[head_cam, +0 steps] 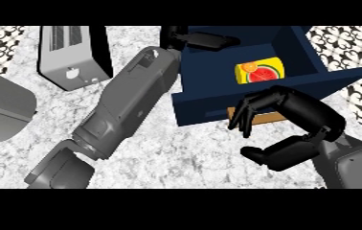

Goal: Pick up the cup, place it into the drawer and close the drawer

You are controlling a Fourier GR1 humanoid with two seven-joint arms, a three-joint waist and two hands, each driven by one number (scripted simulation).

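Looking down at a yellow cylindrical cup with a watermelon and orange-slice print, lying on its side inside the open navy-blue box drawer. Already in there, just past the right fingertips and apart from them. Not being held by anything. Sitting roughly between the two sets of fingers, nearer the drawer's right wall than its left one.

Black right hand hanging just in front of the drawer's front panel, fingers curling down into a hook, thumb sticking out below them with a gap in between. Clenching on nothing, as far as can be seen. Fingertips overlapping a thin tan strip along the panel's lower edge; can't tell whether they're actually touching it.

Black left hand reaching over the drawer's far left corner, fingers stretching out straight along the back rim, released, not wrapping around anything. Touching the rim or hovering over it, hard to say. Grey left forearm slanting across the speckled white-grey stone worktop behind those fingers.

Off to the wrist side of the left fingers, well apart from the drawer: a white boxy toaster with two slots standing on the worktop. Further out again, a rounded grey thing poking in at the edge, too cut off to identify.
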